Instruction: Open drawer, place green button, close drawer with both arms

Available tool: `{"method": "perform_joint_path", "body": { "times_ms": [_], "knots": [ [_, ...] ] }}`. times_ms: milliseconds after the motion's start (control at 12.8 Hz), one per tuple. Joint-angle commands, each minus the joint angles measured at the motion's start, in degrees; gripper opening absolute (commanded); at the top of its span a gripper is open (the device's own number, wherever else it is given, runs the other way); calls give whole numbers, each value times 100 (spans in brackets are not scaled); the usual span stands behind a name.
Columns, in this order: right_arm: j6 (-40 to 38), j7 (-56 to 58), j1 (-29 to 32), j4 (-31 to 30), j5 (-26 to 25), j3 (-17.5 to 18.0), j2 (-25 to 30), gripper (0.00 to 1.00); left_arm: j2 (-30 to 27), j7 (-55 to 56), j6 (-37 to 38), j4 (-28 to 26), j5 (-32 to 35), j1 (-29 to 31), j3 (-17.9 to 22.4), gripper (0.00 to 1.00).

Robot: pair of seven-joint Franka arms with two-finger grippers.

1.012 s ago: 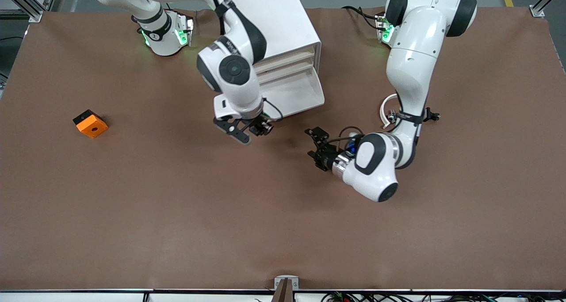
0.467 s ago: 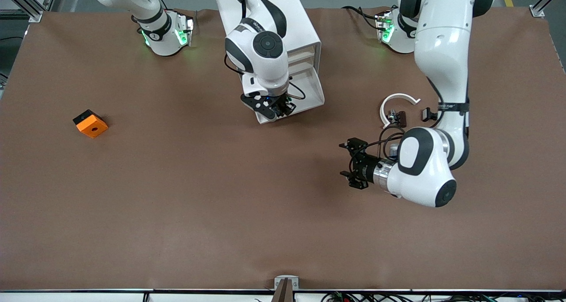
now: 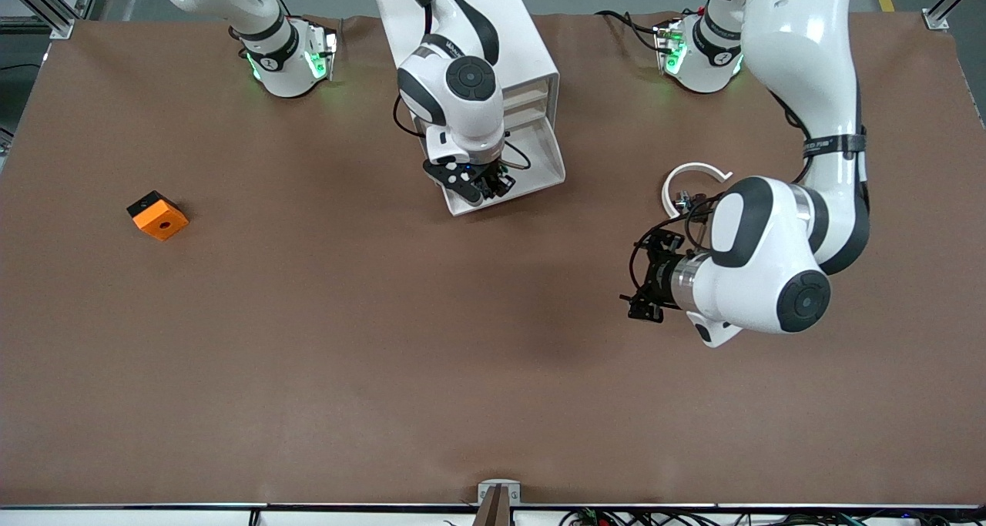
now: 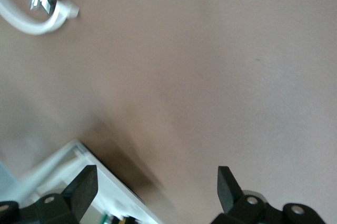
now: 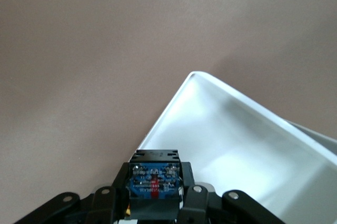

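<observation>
Button (image 5: pixel 152 182) pinched in right hand (image 3: pixel 471 181), blue base showing between pressed-together fingers, held over open drawer (image 3: pixel 531 164). Drawer pulled out from white cabinet (image 3: pixel 493 41), tray interior bare in right wrist view. Left hand (image 3: pixel 651 276) spread wide, holding nothing, over bare counter (image 3: pixel 308 356) toward left arm's end. White ring piece (image 3: pixel 685 175) near left arm. Orange block (image 3: pixel 157 215) toward right arm's end.

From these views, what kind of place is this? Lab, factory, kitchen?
Probably a robotics lab bench. Two white arms are bolted at one edge of a table under a brown mat, aluminium frame posts stand at its corners, and cables run along its near edge.
</observation>
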State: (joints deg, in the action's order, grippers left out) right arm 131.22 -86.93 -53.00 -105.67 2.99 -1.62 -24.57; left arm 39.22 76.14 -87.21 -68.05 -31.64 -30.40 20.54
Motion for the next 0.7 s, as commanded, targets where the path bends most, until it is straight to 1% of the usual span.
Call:
{"method": "perform_joint_path", "body": {
  "times_ms": [0,311,623],
  "knots": [
    [184,-219,-176,-129,-88,-66,-30,0,-397,-1360,29,-174,586,-106,3,100],
    [237,-289,-307,-112,-140,-75,-109,0,-643,-3092,29,-191,1045,-194,-23,100],
    [237,-298,-343,-94,-264,-75,-197,0,-732,-4386,-6,-200,1274,-212,-23,100]
  ]
}}
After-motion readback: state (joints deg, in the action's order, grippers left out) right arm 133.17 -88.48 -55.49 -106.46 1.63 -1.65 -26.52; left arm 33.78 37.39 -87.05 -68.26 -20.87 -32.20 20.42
